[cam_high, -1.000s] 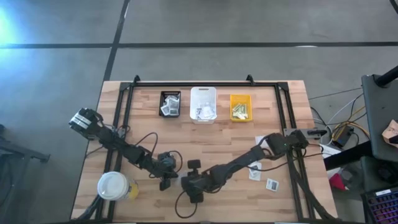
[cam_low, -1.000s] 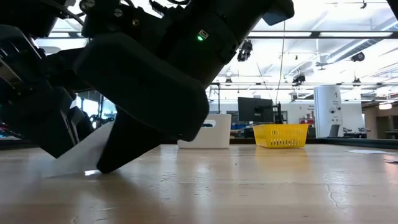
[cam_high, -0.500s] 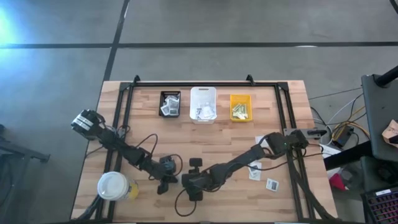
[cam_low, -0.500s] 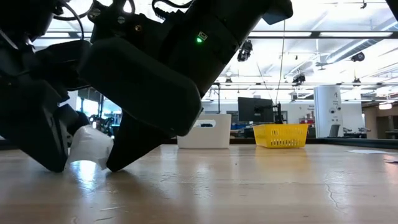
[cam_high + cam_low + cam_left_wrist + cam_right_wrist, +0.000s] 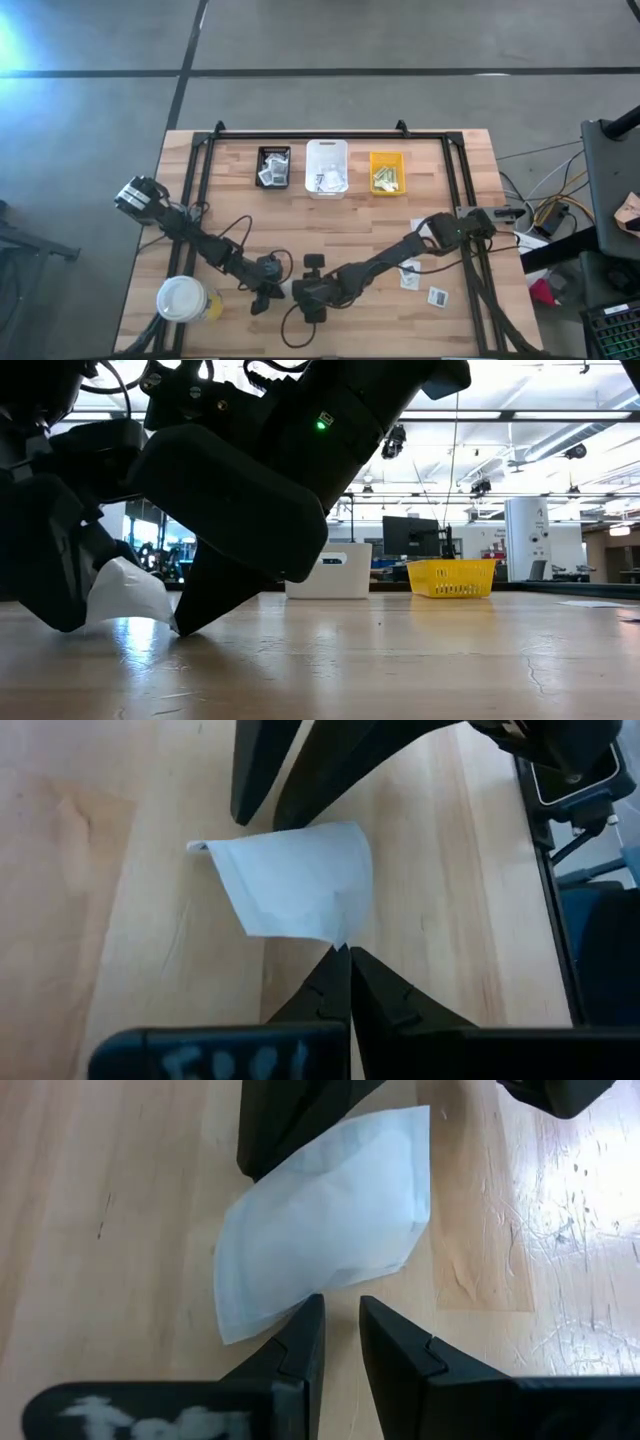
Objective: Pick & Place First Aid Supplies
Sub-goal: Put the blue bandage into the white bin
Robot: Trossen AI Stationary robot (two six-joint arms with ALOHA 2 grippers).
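A white paper packet [image 5: 295, 880] of the first aid supplies sits near the table's front edge, between my two grippers. My left gripper [image 5: 348, 952] is shut on one corner of it. In the high view that gripper [image 5: 260, 300] is just right of the cup. My right gripper [image 5: 338, 1305] faces it from the right with a narrow gap between its fingers and nothing in the gap. In the low view the packet [image 5: 125, 595] bulges upward between the two dark grippers. My left gripper pinches a corner of the packet [image 5: 340, 940] between its two fingers, only at their free ends, slanting down from the table's left. The packet is raised at that end and bowed, and its opposite lower edge [image 5: 172, 622] is down by the table. My right gripper touches the packet's edge [image 5: 300, 1302] with the tip of one finger [image 5: 305, 1325], slanting down from the right. Nothing lies between its fingers.
A black bin [image 5: 272, 166], a white bin [image 5: 327, 167] and a yellow bin [image 5: 387, 172] stand in a row at the far side. The white-lidded cup [image 5: 182, 298] is at the near left. Two more packets [image 5: 410, 275] [image 5: 437, 296] lie at the right.
My left gripper has tipped and drawn slightly toward the near left with the packet's corner. The packet, which leaned flat and slanted against my right gripper's finger, is now bowed upward between the two grippers. The right gripper has kept still.
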